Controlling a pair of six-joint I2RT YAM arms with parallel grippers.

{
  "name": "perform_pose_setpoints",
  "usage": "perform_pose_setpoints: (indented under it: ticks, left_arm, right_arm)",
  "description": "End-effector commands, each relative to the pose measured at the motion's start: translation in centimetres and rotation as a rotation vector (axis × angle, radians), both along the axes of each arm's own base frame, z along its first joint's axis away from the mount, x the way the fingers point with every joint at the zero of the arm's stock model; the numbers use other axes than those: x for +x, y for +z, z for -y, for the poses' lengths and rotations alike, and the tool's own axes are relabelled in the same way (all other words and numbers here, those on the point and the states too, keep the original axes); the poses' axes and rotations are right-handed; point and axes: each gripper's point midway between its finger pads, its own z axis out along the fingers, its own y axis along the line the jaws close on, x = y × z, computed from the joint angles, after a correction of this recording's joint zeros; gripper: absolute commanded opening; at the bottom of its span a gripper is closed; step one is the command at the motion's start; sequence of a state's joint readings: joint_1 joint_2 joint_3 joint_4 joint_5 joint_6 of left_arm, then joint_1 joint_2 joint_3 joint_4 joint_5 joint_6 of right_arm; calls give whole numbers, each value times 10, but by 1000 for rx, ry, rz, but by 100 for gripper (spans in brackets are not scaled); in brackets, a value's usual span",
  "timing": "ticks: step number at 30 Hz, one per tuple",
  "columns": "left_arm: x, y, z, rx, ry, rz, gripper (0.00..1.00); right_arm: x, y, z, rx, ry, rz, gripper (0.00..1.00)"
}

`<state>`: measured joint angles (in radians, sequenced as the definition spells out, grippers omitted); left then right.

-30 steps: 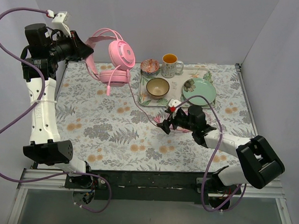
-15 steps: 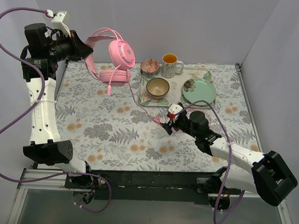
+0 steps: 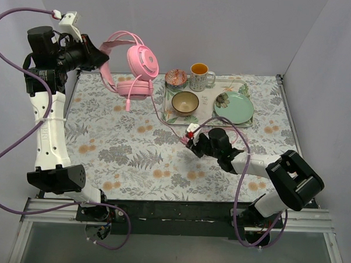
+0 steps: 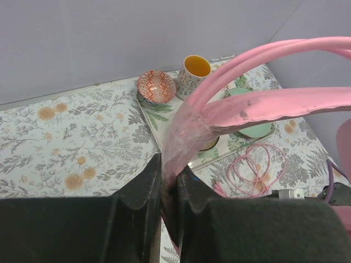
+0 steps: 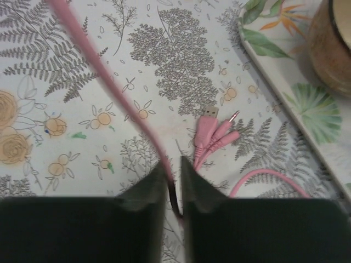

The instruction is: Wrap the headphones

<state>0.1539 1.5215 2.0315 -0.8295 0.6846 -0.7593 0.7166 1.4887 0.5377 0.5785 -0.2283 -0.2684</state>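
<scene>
Left gripper clamps the pink over-ear headphones by the headband, aloft; right gripper pinches their thin pink cable near the tabletop.

A fern-print table, tray on it, pink cable plugs

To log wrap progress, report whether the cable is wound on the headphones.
Not wound: the cable trails from the headphones across the table to the right end effector.

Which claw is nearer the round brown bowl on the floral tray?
Right. The right claw sits low, just on the near side of the round brown bowl, pinching the thin pink cable; the left claw is raised far left, gripping the pink headband.
</scene>
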Motion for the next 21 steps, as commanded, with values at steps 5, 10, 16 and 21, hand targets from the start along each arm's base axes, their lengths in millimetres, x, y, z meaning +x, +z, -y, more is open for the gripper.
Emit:
perform_pose_setpoints:
  ticks: [5, 10, 16, 21]
  left_arm:
    - [21, -17, -32, 25, 250, 47, 0]
    - [45, -57, -14, 94, 293, 14, 0]
    - [65, -90, 16, 301, 340, 36, 0]
    - [61, -111, 35, 472, 337, 76, 0]
  right_arm:
    - [54, 56, 31, -132, -346, 126, 1]
    - [44, 86, 52, -487, -436, 279, 1]
    - [17, 136, 13, -696, -373, 485, 1]
    - [15, 183, -10, -610, -339, 507, 1]
